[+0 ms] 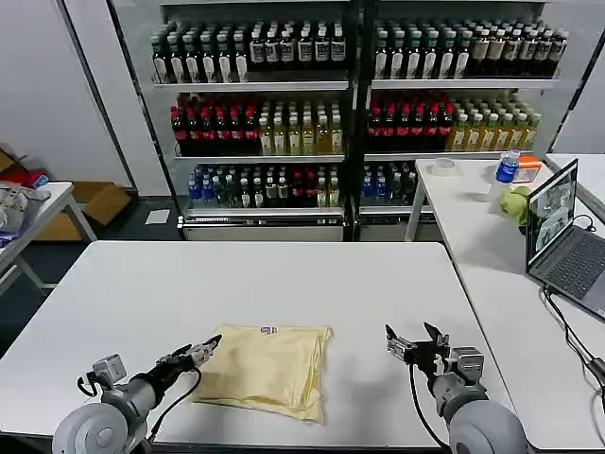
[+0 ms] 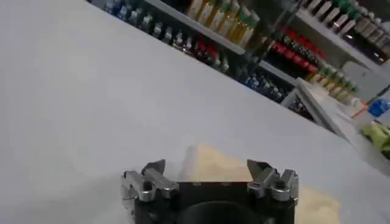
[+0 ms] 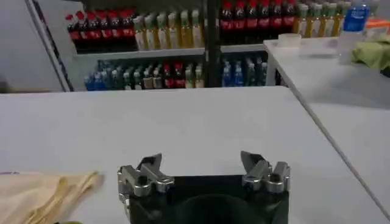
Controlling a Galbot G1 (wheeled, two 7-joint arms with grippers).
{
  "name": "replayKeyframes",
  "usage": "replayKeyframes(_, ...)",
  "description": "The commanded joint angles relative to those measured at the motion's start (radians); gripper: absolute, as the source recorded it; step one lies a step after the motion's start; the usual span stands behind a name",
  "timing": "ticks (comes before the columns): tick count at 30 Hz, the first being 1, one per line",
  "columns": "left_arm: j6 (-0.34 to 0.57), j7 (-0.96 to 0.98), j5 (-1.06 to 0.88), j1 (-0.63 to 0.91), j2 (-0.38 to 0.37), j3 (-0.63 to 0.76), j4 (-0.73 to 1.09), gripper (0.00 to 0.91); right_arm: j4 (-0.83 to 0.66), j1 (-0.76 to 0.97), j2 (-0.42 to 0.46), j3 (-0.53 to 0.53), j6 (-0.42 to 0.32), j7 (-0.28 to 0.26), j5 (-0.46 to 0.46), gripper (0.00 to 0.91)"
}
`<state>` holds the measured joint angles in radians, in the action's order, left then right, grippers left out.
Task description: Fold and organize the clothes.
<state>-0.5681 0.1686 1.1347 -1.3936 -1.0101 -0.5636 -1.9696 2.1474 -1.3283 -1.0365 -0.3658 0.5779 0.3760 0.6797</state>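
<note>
**Folded shirt sits between two spread grippers**

The shirt (image 1: 267,369) lies flat on the white worktop (image 1: 142,293), folded into a compact, roughly square packet, its neck label turned toward the far edge and its thicker, layered border nearest the robot. It sits a little to the robot's left of centre.

Left gripper (image 1: 210,347) is right at the packet's left edge, near the far-left corner, fingers spread and holding nothing. In its wrist view the cloth (image 2: 213,167) shows straight ahead, between the two fingers (image 2: 155,173). So the shirt lies directly in front of this one, touching or nearly so; I can't tell which.

Right gripper (image 1: 416,345) stands well apart from the shirt's right edge, fingers (image 3: 256,164) released and empty too, with bare worktop ahead and the cloth (image 3: 42,189) off to one side.

Judging by the packet, folding looks close to finished. Any further tuck or slide favours the left arm; the right would have to cross open worktop first.
</note>
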Motion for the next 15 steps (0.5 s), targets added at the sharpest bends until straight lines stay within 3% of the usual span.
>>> replayKeyframes(1, -0.008, -0.039, -0.038, -0.007, 0.003, 0.010, 0.048, 0.907, 0.002, -0.003, 0.001, -0.003, 0.000, 0.001, 0.001, 0.907)
replayKeyframes(15, -0.007, -0.038, -0.035, -0.023, -0.060, 0.059, 0.018, 0.907, 0.010, -0.013, 0.002, -0.016, 0.000, 0.004, 0.004, 0.907)
